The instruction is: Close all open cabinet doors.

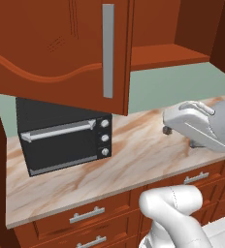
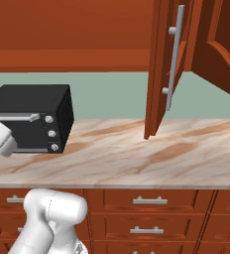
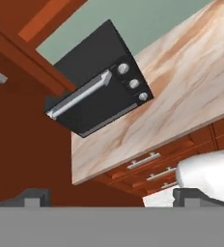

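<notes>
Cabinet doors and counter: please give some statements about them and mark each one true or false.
1. A cabinet door stands open. True.
2. Its handle is a round knob. False: it is a long vertical grey bar.
3. A black oven stands on the counter. True.
4. The oven has one knob. False: three knobs, stacked at its right side.
5. The gripper holds the door's handle. False: its fingers hold nothing.

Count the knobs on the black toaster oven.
3. The knobs sit in a vertical column on the right side of the toaster oven's front: top, middle, bottom, beside its door handle.
</notes>
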### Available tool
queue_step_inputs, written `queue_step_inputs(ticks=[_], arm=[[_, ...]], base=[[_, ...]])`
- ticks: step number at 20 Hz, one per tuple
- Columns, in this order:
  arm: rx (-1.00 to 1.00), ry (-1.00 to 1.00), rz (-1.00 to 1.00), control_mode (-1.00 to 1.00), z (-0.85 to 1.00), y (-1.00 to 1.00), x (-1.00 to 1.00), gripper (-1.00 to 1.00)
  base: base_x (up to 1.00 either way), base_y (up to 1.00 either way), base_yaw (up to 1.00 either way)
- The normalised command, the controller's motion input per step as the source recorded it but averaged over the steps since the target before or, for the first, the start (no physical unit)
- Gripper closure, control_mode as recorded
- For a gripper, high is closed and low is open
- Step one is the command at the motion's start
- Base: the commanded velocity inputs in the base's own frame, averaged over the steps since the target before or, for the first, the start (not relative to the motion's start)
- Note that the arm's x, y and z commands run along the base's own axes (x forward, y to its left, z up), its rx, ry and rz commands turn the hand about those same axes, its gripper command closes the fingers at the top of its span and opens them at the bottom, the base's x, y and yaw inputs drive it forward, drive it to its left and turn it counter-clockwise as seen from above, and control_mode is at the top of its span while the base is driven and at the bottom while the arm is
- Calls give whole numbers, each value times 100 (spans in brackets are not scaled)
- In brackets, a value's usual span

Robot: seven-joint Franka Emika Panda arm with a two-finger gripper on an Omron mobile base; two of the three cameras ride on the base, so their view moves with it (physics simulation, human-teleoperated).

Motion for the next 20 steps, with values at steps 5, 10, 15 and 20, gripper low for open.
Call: queue_step_inputs(ticks=[5,10,15,20], arm=[[15,23,-11,-100,0,47,-18,-100],[17,4,-12,-100,1,54,-2,-100],[7,-1,-17,-100,6,59,31,-100],[4,-7,-22,-100,12,51,43,-100]], base=[[0,0,0],[0,0,0],[0,0,0],[0,0,0]])
